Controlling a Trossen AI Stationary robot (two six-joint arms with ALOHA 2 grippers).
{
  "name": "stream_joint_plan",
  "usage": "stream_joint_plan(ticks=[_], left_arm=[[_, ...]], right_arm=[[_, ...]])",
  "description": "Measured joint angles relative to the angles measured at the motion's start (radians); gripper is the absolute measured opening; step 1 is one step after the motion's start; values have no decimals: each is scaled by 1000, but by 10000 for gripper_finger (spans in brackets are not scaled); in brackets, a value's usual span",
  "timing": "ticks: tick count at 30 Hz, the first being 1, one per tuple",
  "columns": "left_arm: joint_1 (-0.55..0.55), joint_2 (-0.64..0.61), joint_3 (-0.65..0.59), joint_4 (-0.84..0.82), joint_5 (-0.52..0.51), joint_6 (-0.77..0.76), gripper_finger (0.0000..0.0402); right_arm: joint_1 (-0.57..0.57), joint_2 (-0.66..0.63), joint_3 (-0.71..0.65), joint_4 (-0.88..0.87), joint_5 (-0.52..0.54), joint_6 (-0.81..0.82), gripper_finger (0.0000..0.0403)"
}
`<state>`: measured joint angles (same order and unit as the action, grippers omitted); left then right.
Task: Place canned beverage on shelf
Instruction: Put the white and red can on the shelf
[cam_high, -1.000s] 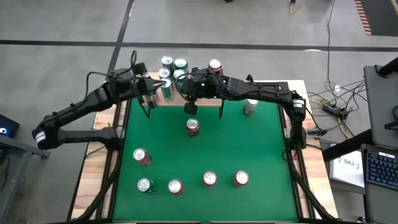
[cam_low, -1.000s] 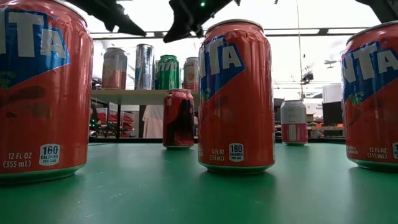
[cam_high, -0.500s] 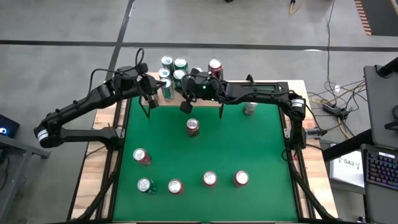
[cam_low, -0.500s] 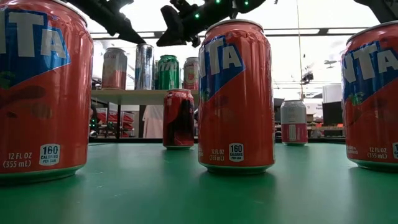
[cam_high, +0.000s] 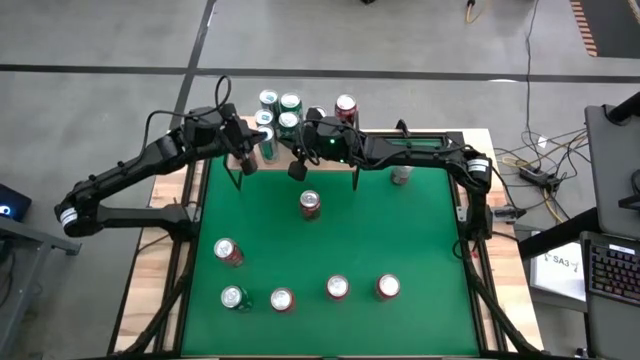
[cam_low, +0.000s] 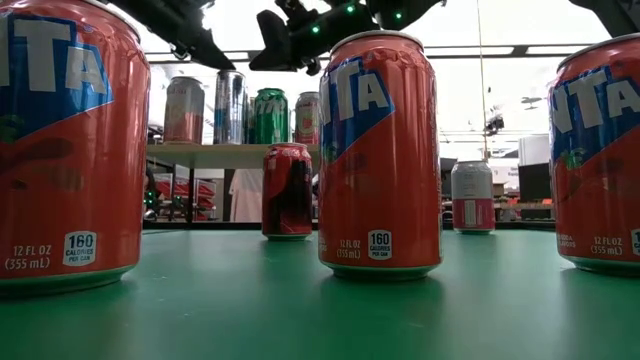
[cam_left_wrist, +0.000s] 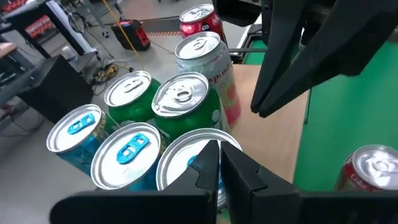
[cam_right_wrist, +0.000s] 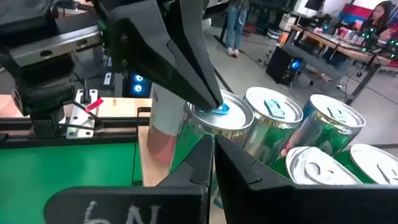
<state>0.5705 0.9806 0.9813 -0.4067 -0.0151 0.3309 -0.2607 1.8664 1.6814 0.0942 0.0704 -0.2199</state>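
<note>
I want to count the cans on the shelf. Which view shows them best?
The left wrist view: the cans on the shelf fill it from above, tops distinct. The high view shows them small, partly under both arms. The low view hides some behind near cans. The right wrist view crops the group.

Setting: a robotics lab or workshop. Indicators: bare concrete floor (cam_high: 420, 40) around the green table (cam_high: 400, 230); cables and a power strip (cam_high: 540, 175) at 3 o'clock; a keyboard (cam_high: 612, 268) at 4 o'clock; cluttered workbenches (cam_right_wrist: 329, 43) beyond, people standing there.
</note>
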Motion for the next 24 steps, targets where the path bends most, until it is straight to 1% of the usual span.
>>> stream_joint_plan(ticks=[6,9,11,16,20,24], left_arm=[[0,-17,0,70,-11,-11,0],[0,-34,0,61,-96,29,0],[1,-37,0,37,-125,64,0],[0,-19,0,30,-123,79,0],[0,2,0,14,-125,75,0],[0,20,1,15,-124,56,0]], right_arm=[[0,0,0,1,-11,-5,9],[0,14,0,26,-59,11,9],[0,26,-1,31,-63,11,9],[0,74,-1,72,-66,18,9],[0,81,-1,69,-17,18,9],[-1,81,-1,74,-16,17,9]])
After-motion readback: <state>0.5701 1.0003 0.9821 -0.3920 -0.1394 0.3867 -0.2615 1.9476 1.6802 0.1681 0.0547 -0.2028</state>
